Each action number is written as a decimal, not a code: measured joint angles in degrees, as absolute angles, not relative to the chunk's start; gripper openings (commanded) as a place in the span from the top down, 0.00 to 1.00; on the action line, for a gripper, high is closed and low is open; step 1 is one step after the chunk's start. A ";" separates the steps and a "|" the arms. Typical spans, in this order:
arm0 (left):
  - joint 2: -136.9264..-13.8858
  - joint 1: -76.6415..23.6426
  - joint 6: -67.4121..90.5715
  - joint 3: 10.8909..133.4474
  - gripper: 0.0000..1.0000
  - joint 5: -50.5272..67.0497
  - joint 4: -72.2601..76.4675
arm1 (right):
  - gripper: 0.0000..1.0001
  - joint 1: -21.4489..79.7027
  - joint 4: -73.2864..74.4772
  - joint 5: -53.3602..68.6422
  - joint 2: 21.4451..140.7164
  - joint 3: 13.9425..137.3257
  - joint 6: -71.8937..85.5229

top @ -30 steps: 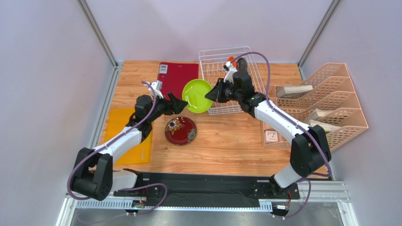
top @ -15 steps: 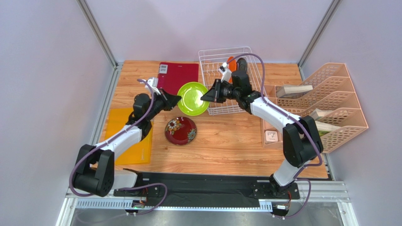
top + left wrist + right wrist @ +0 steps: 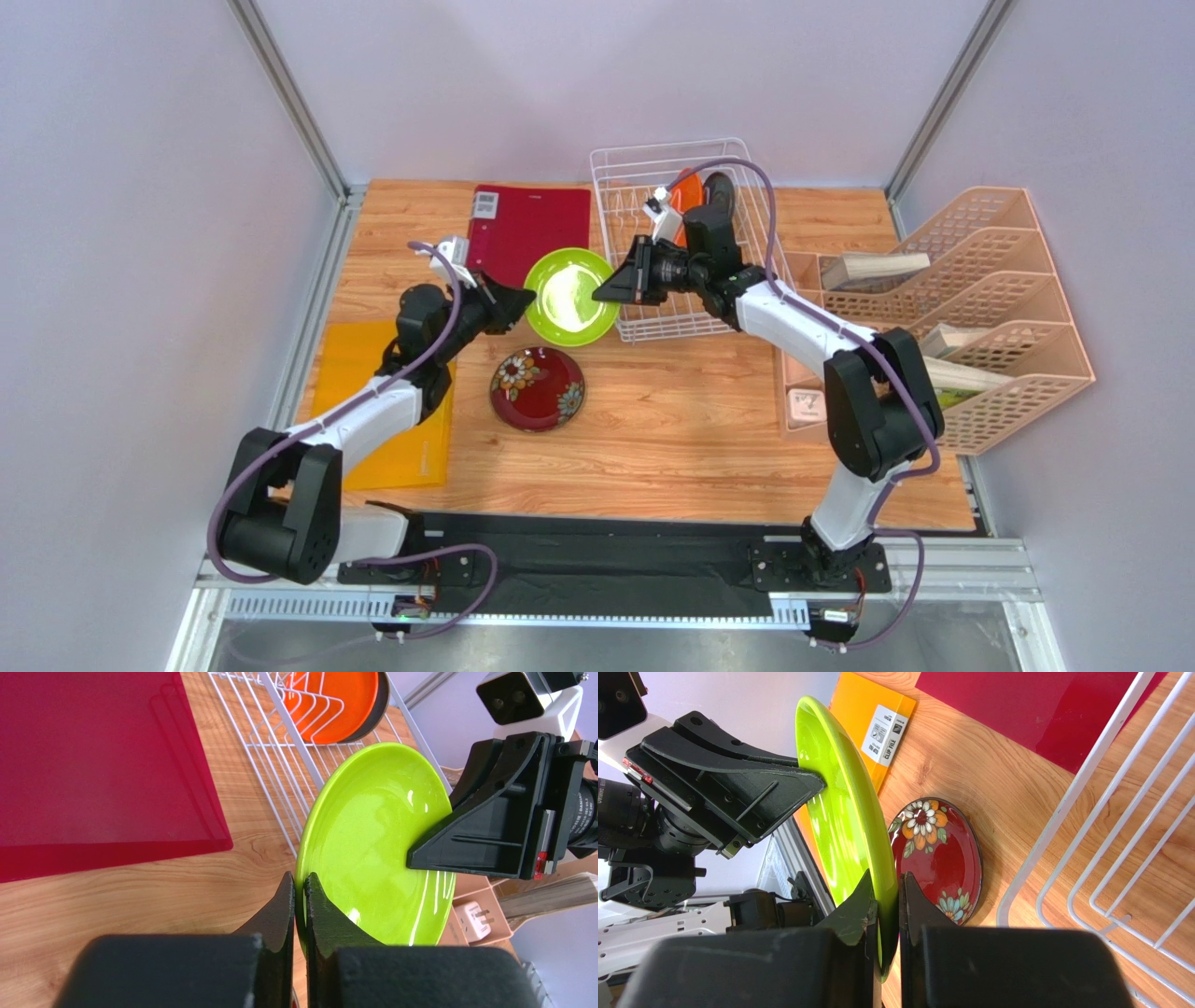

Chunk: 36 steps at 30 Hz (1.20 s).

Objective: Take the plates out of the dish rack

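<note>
Lime green plate point(image 3: 571, 296) is at the centre of the overhead frame, tilted and just left of the white dish rack point(image 3: 673, 325). I find my left gripper point(image 3: 522, 300) pinched tight on its left rim and my right gripper point(image 3: 606, 293) pinched on the opposite rim, and both wrist views confirm this. Below it in the frame, the red flowered plate point(image 3: 537, 388) lies flat on the wood; the orange plate point(image 3: 683, 189) stands upright in the rack's upper part.
</note>
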State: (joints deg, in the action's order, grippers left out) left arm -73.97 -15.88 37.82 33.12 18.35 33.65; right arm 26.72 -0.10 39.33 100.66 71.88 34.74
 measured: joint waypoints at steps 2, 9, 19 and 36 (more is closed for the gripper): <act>-74.13 -15.88 37.36 33.12 0.84 18.52 33.74 | 1.00 26.55 -0.23 39.83 100.88 72.05 34.79; -75.26 -16.45 36.77 33.12 0.70 19.84 35.44 | 1.00 26.68 -0.36 41.23 101.19 72.40 34.94; -75.83 -16.19 39.31 33.17 1.00 19.84 37.71 | 1.00 25.41 -3.79 44.75 103.35 72.51 35.75; -69.67 -19.22 33.74 31.00 1.00 18.26 35.48 | 0.41 29.63 1.50 43.35 105.34 76.25 33.21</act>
State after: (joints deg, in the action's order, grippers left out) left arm -69.67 -19.22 33.74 31.00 18.26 35.48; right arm 29.63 1.50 43.35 105.34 76.25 33.21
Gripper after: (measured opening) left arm 0.030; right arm 0.574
